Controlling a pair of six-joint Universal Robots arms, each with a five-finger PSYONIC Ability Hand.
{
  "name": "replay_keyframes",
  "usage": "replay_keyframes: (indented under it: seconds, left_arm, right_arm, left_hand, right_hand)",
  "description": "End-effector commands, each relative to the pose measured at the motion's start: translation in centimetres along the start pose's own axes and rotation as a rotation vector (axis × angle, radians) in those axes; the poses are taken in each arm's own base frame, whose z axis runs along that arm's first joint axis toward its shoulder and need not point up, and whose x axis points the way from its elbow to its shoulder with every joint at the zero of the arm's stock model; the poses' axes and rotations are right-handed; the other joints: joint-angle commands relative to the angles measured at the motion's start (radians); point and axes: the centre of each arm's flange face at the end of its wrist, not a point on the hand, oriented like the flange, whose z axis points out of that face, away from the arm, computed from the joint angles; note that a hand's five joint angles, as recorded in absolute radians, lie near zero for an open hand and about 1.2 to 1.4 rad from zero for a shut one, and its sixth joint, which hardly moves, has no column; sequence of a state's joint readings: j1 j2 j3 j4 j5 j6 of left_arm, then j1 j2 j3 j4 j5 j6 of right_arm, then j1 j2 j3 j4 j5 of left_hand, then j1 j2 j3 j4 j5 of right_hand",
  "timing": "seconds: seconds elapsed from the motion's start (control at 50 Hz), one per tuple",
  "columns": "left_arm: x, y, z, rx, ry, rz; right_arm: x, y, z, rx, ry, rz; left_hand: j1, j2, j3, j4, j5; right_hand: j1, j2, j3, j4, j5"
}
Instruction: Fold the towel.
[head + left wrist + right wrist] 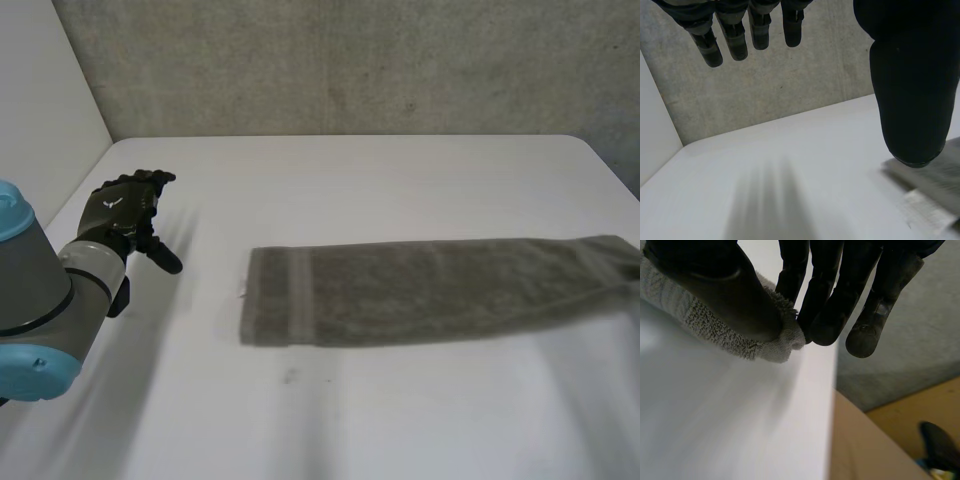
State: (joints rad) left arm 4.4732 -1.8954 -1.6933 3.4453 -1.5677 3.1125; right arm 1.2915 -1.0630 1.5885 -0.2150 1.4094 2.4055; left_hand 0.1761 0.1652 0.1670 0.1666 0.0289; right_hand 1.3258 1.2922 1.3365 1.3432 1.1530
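Note:
A grey-green towel [430,290], folded into a long strip, lies partly on the white table [350,180], its right end held up at the table's right side. My left hand [125,210] hovers above the table to the left of the towel, apart from it. Its fingers [735,40] are straight and its thumb [910,90] spread, holding nothing; a towel end [935,185] lies beyond the thumb. In the right wrist view my right hand [725,290] pinches the towel's end corner [765,347] between thumb and fingers, right at the table's edge.
A grey concrete wall [350,60] stands behind the table and a white panel [40,80] at its left. Beyond the table's right edge [832,405] the brown floor [875,440] drops away, with a dark object [940,445] on it.

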Motion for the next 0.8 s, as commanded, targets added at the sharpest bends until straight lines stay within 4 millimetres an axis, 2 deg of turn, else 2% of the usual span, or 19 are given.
replay_keyframes:
  seconds: [0.02, 0.04, 0.06, 0.1, 0.12, 0.14, 0.16, 0.18, 0.2, 0.24, 0.26, 0.28, 0.32, 0.38, 0.42, 0.44, 0.48, 0.58, 0.8]
  left_arm:
    - [-0.1, 0.0, 0.0, 0.001, -0.004, 0.0]
    - [-0.1, 0.0, 0.0, 0.001, -0.004, 0.0]
    - [-0.1, 0.0, 0.0, 0.001, -0.004, 0.0]
    - [-0.1, 0.0, 0.0, 0.001, -0.003, 0.0]
    - [-0.1, 0.0, 0.0, 0.001, -0.003, 0.0]
    - [-0.1, -0.1, 0.0, 0.005, -0.003, 0.0]
    - [-0.1, -0.1, 0.1, 0.007, -0.003, 0.0]
    - [-0.1, -0.1, 0.1, 0.007, -0.003, 0.0]
    - [-0.1, -0.1, 0.1, 0.007, -0.003, 0.0]
    - [-0.1, 0.0, 0.1, 0.005, -0.004, 0.0]
    - [-0.1, -0.1, 0.1, 0.007, -0.004, 0.0]
    - [-0.1, -0.1, 0.1, 0.007, -0.004, 0.0]
    - [-0.1, 0.0, 0.0, 0.005, -0.003, 0.0]
    - [0.0, 0.0, 0.0, 0.005, 0.0, 0.0]
    - [0.0, 0.0, 0.0, 0.005, -0.001, 0.0]
    - [0.0, 0.0, 0.0, 0.005, -0.001, 0.0]
    - [0.0, 0.0, 0.1, 0.007, -0.001, 0.0]
    - [0.0, 0.0, 0.1, 0.013, -0.001, 0.0]
    - [0.0, 0.1, 0.1, 0.031, 0.001, 0.011]
  right_arm:
    - [1.1, -2.3, -0.1, 0.061, 0.045, -0.038]
    - [0.1, -4.5, -1.0, 0.12, 0.033, -0.042]
    - [0.1, -4.6, -1.0, 0.121, 0.033, -0.042]
    - [-4.4, -10.4, -3.8, 0.292, -0.059, -0.03]
    - [-4.5, -10.5, -3.8, 0.293, -0.06, -0.03]
    - [-6.7, -12.2, -5.2, 0.349, -0.114, -0.025]
    - [-6.7, -12.2, -5.2, 0.349, -0.114, -0.025]
    - [-9.7, -14.0, -7.0, 0.412, -0.184, -0.033]
    - [-9.7, -14.0, -7.0, 0.412, -0.185, -0.033]
    - [-17.6, -17.2, -12.3, 0.55, -0.374, -0.079]
    - [-20.0, -17.7, -14.0, 0.583, -0.432, -0.094]
    - [-20.1, -17.7, -14.0, 0.583, -0.433, -0.094]
    - [-24.6, -17.9, -17.0, 0.632, -0.541, -0.125]
    - [-26.5, -17.7, -18.1, 0.647, -0.585, -0.141]
    - [-30.0, -17.4, -20.4, 0.682, -0.666, -0.169]
    - [-30.1, -17.4, -20.4, 0.682, -0.666, -0.169]
    - [-32.8, -16.7, -22.3, 0.707, -0.728, -0.195]
    - [-35.0, -15.7, -23.7, 0.712, -0.781, -0.218]
    - [-35.0, -14.7, -24.3, 0.679, -0.82, -0.241]
  left_hand:
    - [-0.002, 0.009, 0.008, 0.008, -0.029]
    - [-0.002, 0.009, 0.008, 0.008, -0.029]
    - [-0.002, 0.009, 0.008, 0.008, -0.029]
    - [-0.002, 0.009, 0.008, 0.008, -0.029]
    - [-0.002, 0.009, 0.008, 0.008, -0.029]
    - [-0.002, 0.009, 0.008, 0.008, -0.029]
    - [-0.002, 0.009, 0.008, 0.008, -0.029]
    - [-0.002, 0.009, 0.008, 0.008, -0.029]
    - [-0.002, 0.009, 0.008, 0.008, -0.029]
    - [-0.002, 0.009, 0.008, 0.008, -0.029]
    - [-0.002, 0.009, 0.008, 0.008, -0.029]
    - [-0.002, 0.009, 0.008, 0.008, -0.029]
    - [-0.002, 0.009, 0.008, 0.008, -0.029]
    - [-0.002, 0.009, 0.008, 0.008, -0.029]
    - [-0.002, 0.009, 0.008, 0.008, -0.029]
    - [-0.002, 0.009, 0.008, 0.008, -0.029]
    - [-0.002, 0.009, 0.008, 0.008, -0.029]
    - [-0.002, 0.009, 0.008, 0.008, -0.029]
    - [-0.002, 0.009, 0.008, 0.008, -0.029]
  right_hand:
    - [0.07, 0.104, 0.06, 0.053, 0.069]
    - [0.07, 0.104, 0.06, 0.053, 0.069]
    - [0.07, 0.104, 0.06, 0.053, 0.069]
    - [0.07, 0.104, 0.06, 0.053, 0.069]
    - [0.07, 0.104, 0.06, 0.053, 0.069]
    - [0.07, 0.104, 0.06, 0.053, 0.069]
    - [0.07, 0.104, 0.06, 0.053, 0.069]
    - [0.07, 0.104, 0.06, 0.053, 0.069]
    - [0.07, 0.104, 0.06, 0.053, 0.069]
    - [0.07, 0.104, 0.06, 0.053, 0.069]
    - [0.07, 0.104, 0.06, 0.053, 0.069]
    - [0.07, 0.104, 0.06, 0.053, 0.069]
    - [0.07, 0.104, 0.06, 0.053, 0.069]
    - [0.07, 0.104, 0.06, 0.053, 0.069]
    - [0.07, 0.104, 0.06, 0.053, 0.069]
    - [0.07, 0.104, 0.06, 0.053, 0.069]
    - [0.07, 0.104, 0.06, 0.053, 0.069]
    - [0.07, 0.104, 0.06, 0.053, 0.069]
    - [0.07, 0.104, 0.06, 0.053, 0.069]
